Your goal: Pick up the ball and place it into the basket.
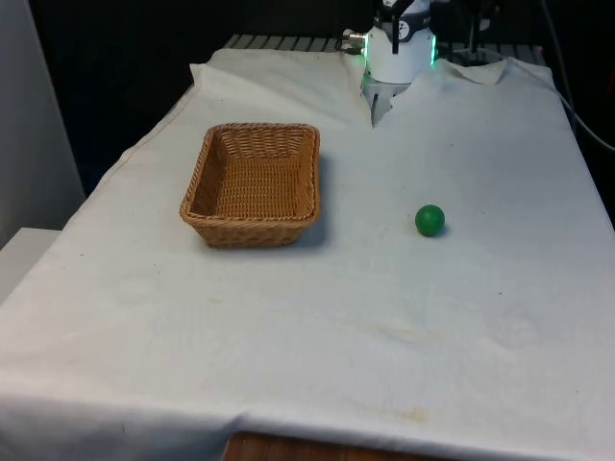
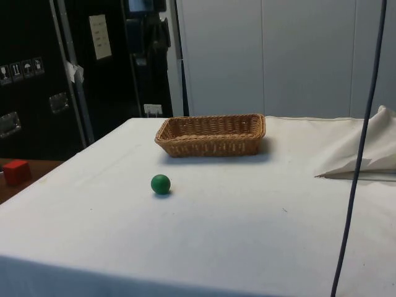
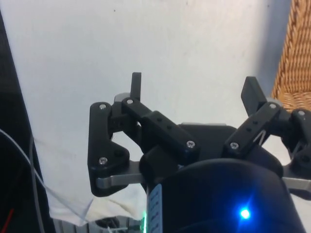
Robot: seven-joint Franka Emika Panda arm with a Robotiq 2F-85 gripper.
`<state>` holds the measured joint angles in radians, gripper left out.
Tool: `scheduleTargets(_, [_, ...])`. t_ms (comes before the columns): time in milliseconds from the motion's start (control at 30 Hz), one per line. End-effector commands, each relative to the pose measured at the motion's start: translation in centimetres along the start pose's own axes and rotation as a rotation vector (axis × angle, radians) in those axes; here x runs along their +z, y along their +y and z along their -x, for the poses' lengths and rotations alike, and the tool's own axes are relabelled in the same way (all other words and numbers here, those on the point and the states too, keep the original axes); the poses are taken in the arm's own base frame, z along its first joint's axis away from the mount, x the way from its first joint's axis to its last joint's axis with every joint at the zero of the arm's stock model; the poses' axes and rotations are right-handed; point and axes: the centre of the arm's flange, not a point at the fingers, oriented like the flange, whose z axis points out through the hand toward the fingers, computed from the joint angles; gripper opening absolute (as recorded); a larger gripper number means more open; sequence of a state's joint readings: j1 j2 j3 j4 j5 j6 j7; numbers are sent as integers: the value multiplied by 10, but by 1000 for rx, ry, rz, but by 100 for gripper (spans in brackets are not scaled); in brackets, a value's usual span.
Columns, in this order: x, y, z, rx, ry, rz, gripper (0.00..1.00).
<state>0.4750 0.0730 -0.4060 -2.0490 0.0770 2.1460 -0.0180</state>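
Note:
A small green ball (image 1: 430, 220) lies on the white cloth towards the front view's right, and in the side view the ball (image 2: 160, 184) rests nearer the camera than the basket. The brown wicker basket (image 1: 253, 182) stands empty towards the front view's left; its rim (image 2: 210, 128) faces up, and a strip of its weave (image 3: 293, 53) shows in the wrist view. My gripper (image 3: 194, 87) hangs high over the cloth, open, with nothing between its fingertips (image 3: 136, 83). The ball sits well apart from the basket.
The robot's base (image 1: 398, 48) stands at the table's far end, with bunched cloth (image 2: 365, 154) beside it. A dark cable (image 2: 359, 154) hangs across the side view. A red cube (image 2: 17, 171) rests off the table on a lower surface.

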Motion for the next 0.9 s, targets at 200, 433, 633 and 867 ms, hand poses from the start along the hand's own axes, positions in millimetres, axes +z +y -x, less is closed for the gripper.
scheduleTargets(200, [26, -10, 1, 0, 13, -11, 100])
scheduleTargets(433, [55, -18, -5, 0, 10, -7, 100])
scheduleTargets(633, [72, -22, -13, 3, 11, -5, 100])
scheduleTargets(867, [98, -31, -21, 6, 10, -10, 100])
